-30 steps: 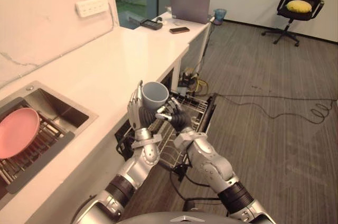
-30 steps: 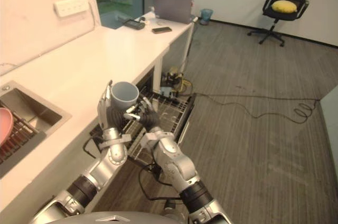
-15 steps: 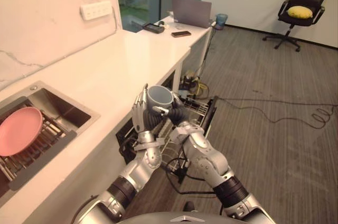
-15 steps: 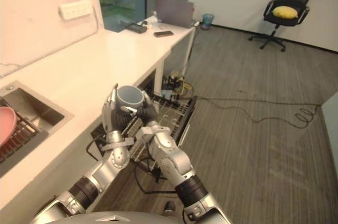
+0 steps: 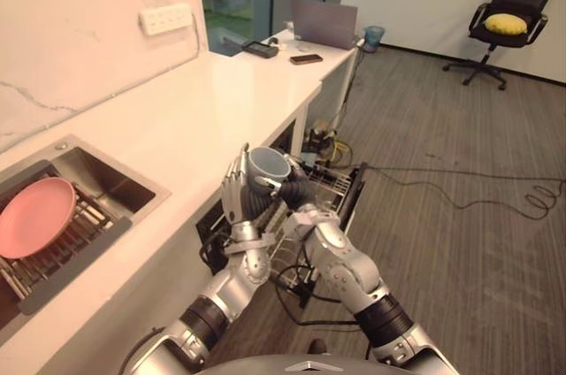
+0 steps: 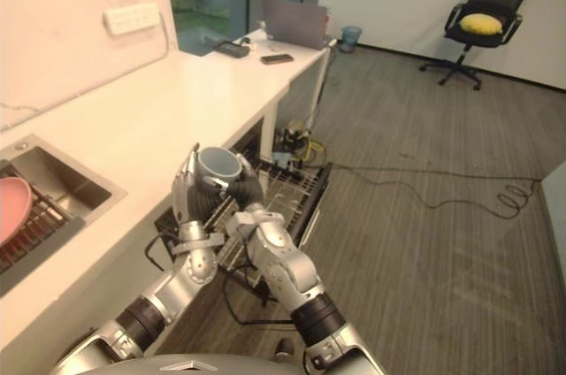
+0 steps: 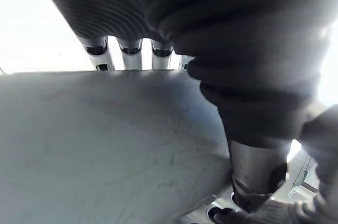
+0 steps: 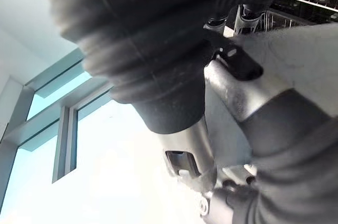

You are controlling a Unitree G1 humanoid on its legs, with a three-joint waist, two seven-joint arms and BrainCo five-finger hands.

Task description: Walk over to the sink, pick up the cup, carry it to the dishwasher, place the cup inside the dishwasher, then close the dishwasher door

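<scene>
Leftward, white counter — grey plank floor, black chair — cup aloft.

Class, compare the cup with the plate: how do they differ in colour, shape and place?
The cup is grey-blue, the plate pink. The cup is deep, the plate shallow. The cup is held up between the left hand and right hand; the plate rests in the sink. Both are round.
</scene>
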